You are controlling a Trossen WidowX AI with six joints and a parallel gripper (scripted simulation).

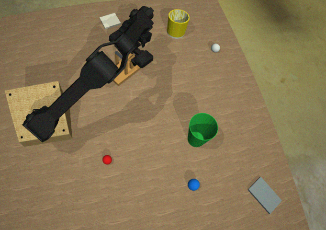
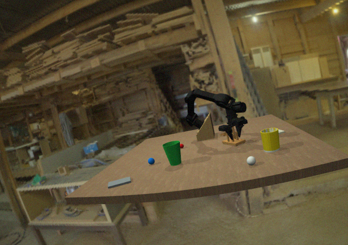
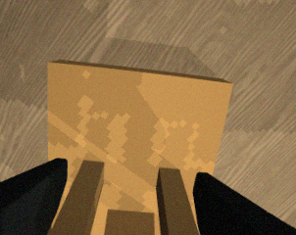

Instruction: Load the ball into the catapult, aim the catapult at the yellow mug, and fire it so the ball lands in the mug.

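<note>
The orange wooden catapult [image 1: 119,79] [image 2: 233,142] [image 3: 187,105] stands on the table, partly hidden under the arm in the top view. My gripper [image 2: 236,137] [image 3: 131,175] points down over it, with one finger on each side of its two posts. It is partly open, and narrow gaps show between fingertips and posts. The catapult's arm and cup are mostly hidden. The yellow mug [image 1: 177,29] [image 2: 270,140] stands upright. A white ball [image 1: 215,48] [image 2: 251,160], a red ball [image 1: 106,159] [image 2: 181,145] and a blue ball [image 1: 193,184] [image 2: 151,161] lie on the table.
A green cup [image 1: 196,141] [image 2: 174,154] stands between the blue ball and the catapult. A grey slab [image 1: 264,195] [image 2: 119,182] lies near the table edge. A white tile [image 1: 110,20] lies behind the arm. A wooden wedge block [image 1: 35,95] [image 2: 207,129] is by the arm's base.
</note>
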